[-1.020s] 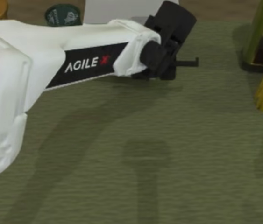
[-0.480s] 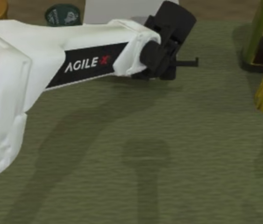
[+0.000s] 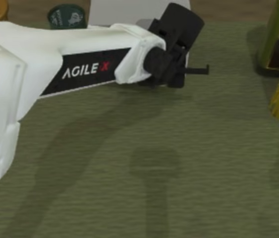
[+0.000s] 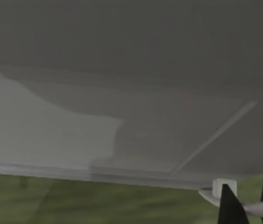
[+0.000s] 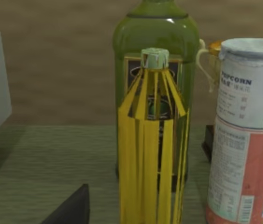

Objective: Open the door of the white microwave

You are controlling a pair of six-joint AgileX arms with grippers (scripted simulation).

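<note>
Olive-green woven cloth covers the table (image 3: pixel 179 163). Left arm (image 3: pixel 55 74), white w/ black AGILEX strip, reaches across from the top view's left toward the far edge. The white microwave (image 3: pixel 129 11) sits at the far edge, centre-left, mostly hidden behind the arm; only its white top shows from above. In the left wrist view the door (image 4: pixel 122 107) fills nearly the whole pic, grey window pane up close, its lower edge just above the cloth. Left gripper (image 4: pixel 249 207) is at the door's handle (image 4: pixel 224 186): two dark fingertips (image 4: pixel 229 207) either side of the slim white bar, pinching it. Dark green bottle (image 5: pixel 157 60) stands far right, yellow slatted bottle (image 5: pixel 152 154) just before it, popcorn can (image 5: pixel 243 135) beside. Green cup (image 3: pixel 66 16) near the far-left corner. Right gripper: a dark edge (image 5: pixel 70 210) only, can't tell if spread or closed.
</note>
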